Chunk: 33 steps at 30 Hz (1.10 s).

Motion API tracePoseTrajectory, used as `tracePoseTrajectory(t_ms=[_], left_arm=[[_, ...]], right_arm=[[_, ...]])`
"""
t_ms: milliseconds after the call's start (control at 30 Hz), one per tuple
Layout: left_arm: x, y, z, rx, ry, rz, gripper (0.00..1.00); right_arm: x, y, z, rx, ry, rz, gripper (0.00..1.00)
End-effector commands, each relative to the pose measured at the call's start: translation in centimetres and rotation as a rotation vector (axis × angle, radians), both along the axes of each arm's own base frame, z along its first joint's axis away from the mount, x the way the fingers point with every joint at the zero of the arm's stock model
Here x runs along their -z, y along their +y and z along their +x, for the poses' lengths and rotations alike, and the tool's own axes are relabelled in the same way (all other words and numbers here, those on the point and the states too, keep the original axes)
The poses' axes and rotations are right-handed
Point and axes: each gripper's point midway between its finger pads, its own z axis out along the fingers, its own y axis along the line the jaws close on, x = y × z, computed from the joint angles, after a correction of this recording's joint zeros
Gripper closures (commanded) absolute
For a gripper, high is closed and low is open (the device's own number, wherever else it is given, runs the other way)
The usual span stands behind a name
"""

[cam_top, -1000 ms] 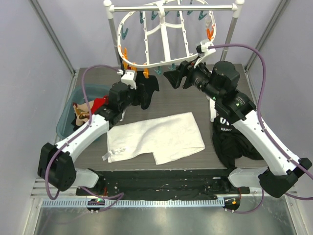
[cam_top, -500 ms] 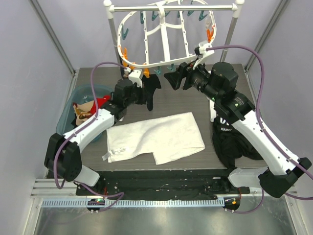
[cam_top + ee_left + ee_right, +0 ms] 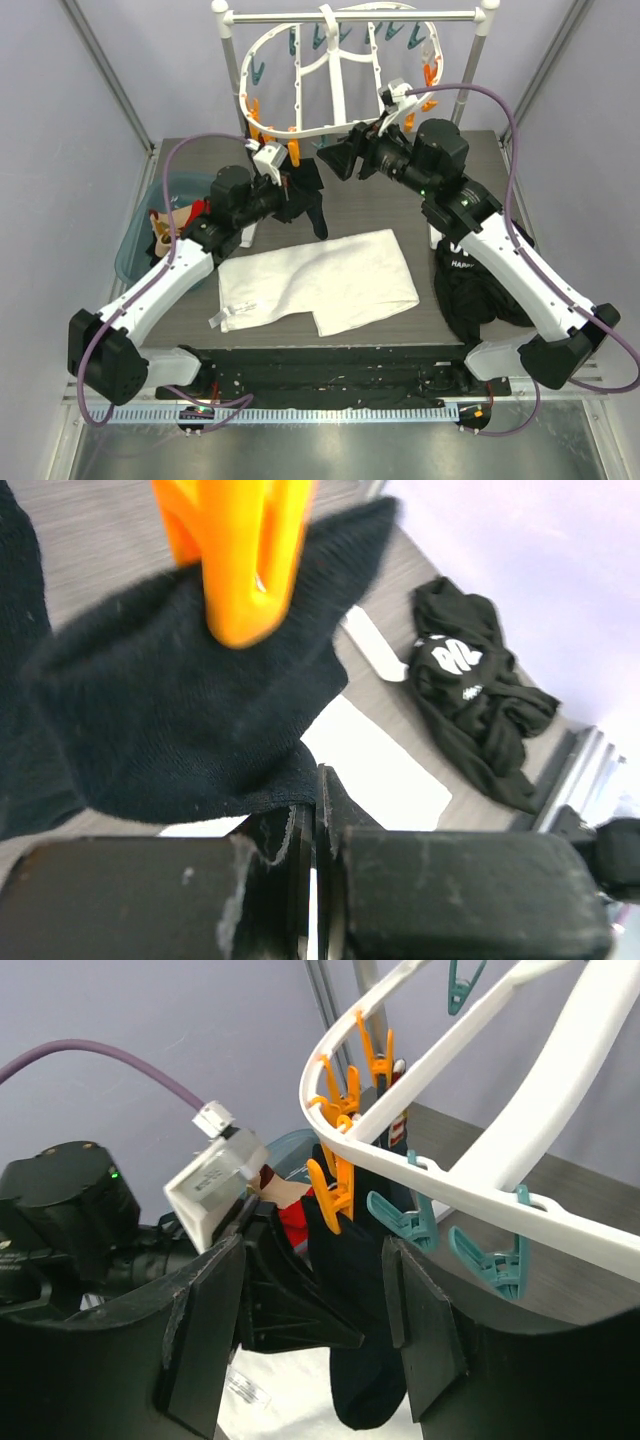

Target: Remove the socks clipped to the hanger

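- One black sock (image 3: 308,195) (image 3: 180,710) (image 3: 360,1360) hangs from the hanger (image 3: 338,85) (image 3: 480,1195), at the near left of its rim.
- An orange clip (image 3: 293,152) (image 3: 245,560) (image 3: 335,1195) bites the sock's upper edge, and the sock's body hangs below the rim.
- Hanger: a white oval frame with crossbars, hooked on a grey rail (image 3: 350,17) at the far edge of the bench (image 3: 400,210). Orange and teal clips (image 3: 405,1222) line its rim.
- Left claw (image 3: 285,190) (image 3: 315,820): jaws pressed together. In the left wrist view a fold of the sock's lower hem appears to be pinched between them, though that view is close and blurred. The claw sits just below the orange clip.
- Right claw (image 3: 340,160) (image 3: 310,1330): jaws partly open and holding nothing. It is level with the hanger's near rim, just right of the sock and facing the left claw.
- Several loose socks (image 3: 175,225), red and tan patterned, lie heaped in a teal bin (image 3: 130,245) at the bench's left edge.
- White cloth (image 3: 320,280): spread flat at mid-bench, between the two arms.
- Black garment (image 3: 475,290) (image 3: 475,700) with white lettering: crumpled at the right of the bench, under the right arm.
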Motion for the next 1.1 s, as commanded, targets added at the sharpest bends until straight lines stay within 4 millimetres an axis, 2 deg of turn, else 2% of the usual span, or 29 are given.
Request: tracePoseTrajectory(t_ms=[0,100,333,467,800,1067], left_arm=[[-1.3,0.2,-2.0,0.043,-0.002,-0.047,1.00],[-1.7,0.5,-2.7,0.047,-0.009,-0.051,1.00],[-1.8,0.8,-3.6,0.065,0.001,-0.031,1.00],[-1.9,1.0,-4.1,0.081,0.009,-0.016,1.00],[-1.8,1.1,-4.7,0.100,0.004,-0.006,1.00],[-2.3,1.0,-4.8,0.115,0.000,-0.003,1.00]], right_arm=[[-3.5,0.3,0.1,0.050,-0.021,0.098,0.36],[-3.5,1.4,-0.5,0.020,-0.028,0.073,0.36],[-1.9,4.4,0.1,-0.061,0.027,0.084,0.36],[-1.0,5.4,0.7,-0.067,0.051,0.082,0.36],[1.4,6.7,3.2,-0.023,0.101,0.075,0.36],[1.8,7.3,3.9,-0.018,0.102,0.092,0.36]])
